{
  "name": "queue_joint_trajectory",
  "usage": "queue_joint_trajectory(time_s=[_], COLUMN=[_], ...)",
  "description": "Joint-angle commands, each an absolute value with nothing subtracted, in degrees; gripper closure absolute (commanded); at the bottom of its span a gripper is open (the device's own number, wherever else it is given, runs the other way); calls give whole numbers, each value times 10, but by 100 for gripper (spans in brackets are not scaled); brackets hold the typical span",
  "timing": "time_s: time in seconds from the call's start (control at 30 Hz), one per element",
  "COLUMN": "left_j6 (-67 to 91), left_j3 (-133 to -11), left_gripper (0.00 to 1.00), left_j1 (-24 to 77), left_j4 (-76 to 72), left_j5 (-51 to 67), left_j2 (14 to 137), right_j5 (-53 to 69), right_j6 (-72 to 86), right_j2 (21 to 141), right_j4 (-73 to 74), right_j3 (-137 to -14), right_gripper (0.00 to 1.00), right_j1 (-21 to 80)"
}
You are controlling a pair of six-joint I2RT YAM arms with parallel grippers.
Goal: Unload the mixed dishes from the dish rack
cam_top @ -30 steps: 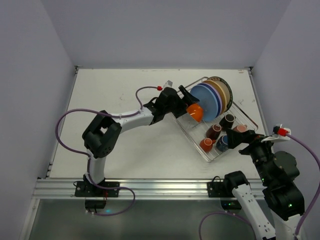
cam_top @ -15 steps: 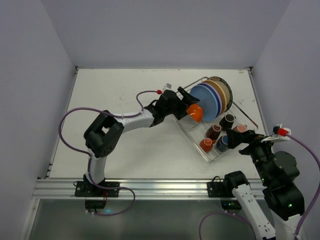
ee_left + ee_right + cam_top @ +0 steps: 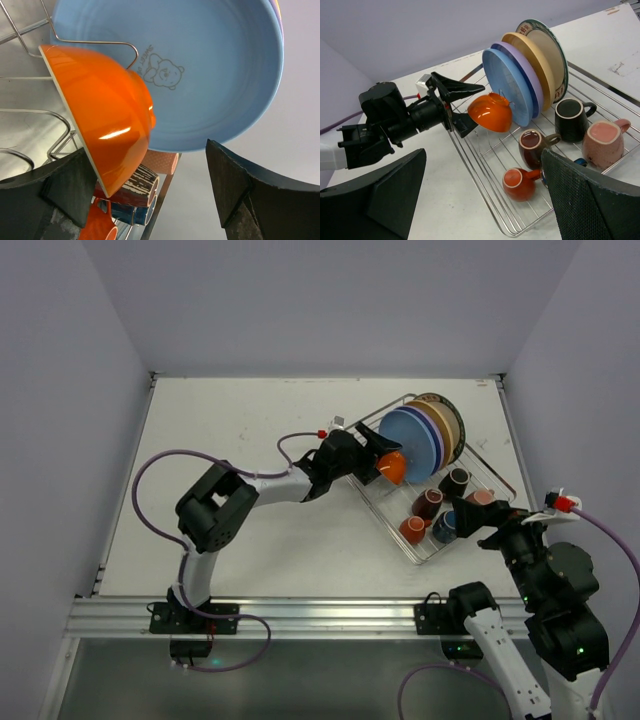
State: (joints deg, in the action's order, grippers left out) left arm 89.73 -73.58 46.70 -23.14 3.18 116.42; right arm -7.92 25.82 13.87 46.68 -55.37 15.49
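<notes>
The right claw (image 3: 484, 155) hangs nearest, spread wide and empty, at about 5 o'clock of the dish rack (image 3: 390, 515). Past it, mugs sit on the wire floor: the orange mug (image 3: 517, 183) first, then the brown mug (image 3: 532, 145) and the black mug (image 3: 571, 119). Farther on, at the rack's 10 o'clock edge, the left claw (image 3: 146, 152) is open astride the tilted orange bowl (image 3: 105, 120), one finger perhaps touching its rim. The blue plate (image 3: 210, 75) and tan plate (image 3: 542, 65) stand upright behind.
</notes>
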Motion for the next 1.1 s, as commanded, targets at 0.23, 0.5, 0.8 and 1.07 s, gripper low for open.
queue_joint_trajectory(time_s=[0.23, 0.5, 0.8, 1.07], left_j6=[911, 891, 854, 853], left_j3=[-715, -705, -689, -672], left_gripper=[30, 41, 43, 43], left_j1=[470, 475, 479, 480], left_j4=[-348, -404, -447, -504], left_j5=[23, 15, 0, -15], left_j2=[1165, 1158, 1128, 1128], right_j5=[-59, -47, -44, -35], right_j6=[239, 231, 230, 230], right_j2=[144, 140, 137, 140], right_j4=[449, 445, 443, 441], right_j3=[-554, -548, -547, -547], right_gripper=[1, 1, 1, 1], right_j1=[156, 156, 156, 156])
